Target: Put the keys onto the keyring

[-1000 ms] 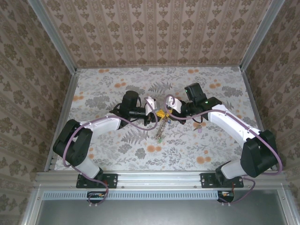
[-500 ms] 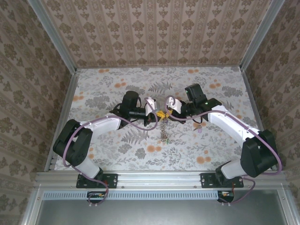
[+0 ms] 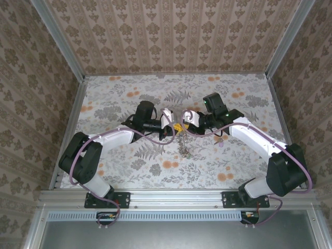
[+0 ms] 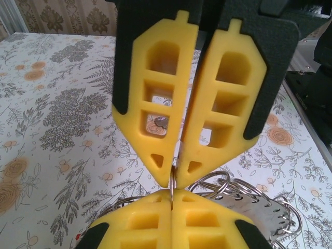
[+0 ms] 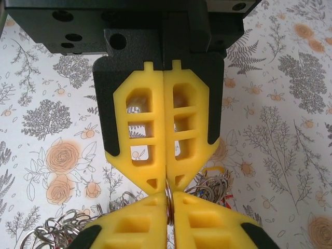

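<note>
Left hand [image 4: 171, 199] and right hand [image 5: 168, 201] meet tip to tip above the middle of the bench [image 3: 119, 93], the left pressed together and the right slightly open on the thin keyring [image 5: 168, 189], which stands edge-on between the two pairs of pads. A bunch [image 3: 183, 145] of small silver rings hangs from it toward the near side; I cannot pick out single keys in it. To do this well, I judge one hand should keep a firm pinch while the other shifts only slightly, so the wire does not slip out, and let the bunch settle first. A second ago the bunch slanted left; now it hangs straighter, slightly further right
</note>
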Robot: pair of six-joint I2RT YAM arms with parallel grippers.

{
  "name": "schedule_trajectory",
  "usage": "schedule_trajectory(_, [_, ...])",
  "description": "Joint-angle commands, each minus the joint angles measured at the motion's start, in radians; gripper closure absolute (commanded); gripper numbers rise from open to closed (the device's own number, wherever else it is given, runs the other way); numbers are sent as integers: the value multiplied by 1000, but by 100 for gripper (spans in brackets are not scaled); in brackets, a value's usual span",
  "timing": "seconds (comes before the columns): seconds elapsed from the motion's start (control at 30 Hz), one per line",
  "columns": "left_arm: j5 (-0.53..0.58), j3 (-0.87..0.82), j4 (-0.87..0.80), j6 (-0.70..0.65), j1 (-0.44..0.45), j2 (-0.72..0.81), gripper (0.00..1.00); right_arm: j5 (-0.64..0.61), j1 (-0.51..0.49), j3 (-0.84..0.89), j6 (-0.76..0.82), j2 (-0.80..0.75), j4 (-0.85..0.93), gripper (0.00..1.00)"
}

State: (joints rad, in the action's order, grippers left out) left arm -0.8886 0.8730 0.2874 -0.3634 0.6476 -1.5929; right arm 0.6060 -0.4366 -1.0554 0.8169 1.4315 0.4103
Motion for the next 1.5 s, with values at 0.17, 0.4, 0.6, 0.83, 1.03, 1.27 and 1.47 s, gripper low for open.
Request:
schedule_trajectory(0.17, [-30, 33, 11, -22, 7, 42, 100, -17, -4, -1, 48, 12, 12, 85])
schedule_trajectory(0.4, [-26, 35, 4, -26, 7, 42, 100, -30, -4, -3, 67, 17, 29, 81])
schedule_trajectory(0.6, [-23, 36, 7, -27, 7, 42, 100, -25, -4, -8, 74, 23, 44, 81])
schedule_trajectory(0.83, [-25, 38, 3, -26, 7, 41, 100, 4, -4, -5, 27, 16, -4, 93])
schedule_trajectory(1.03, [-24, 16, 32, -11, -3, 40, 87, 36, 6, 10, -9, 12, -39, 100])
schedule_trajectory(1.27, [-41, -16, 74, 17, -22, 36, 79, 131, 35, 43, -78, -9, -126, 100])
schedule_trajectory(1.47, [-46, -3, 72, 17, -23, 19, 76, 151, 43, 50, -101, -9, -152, 100])
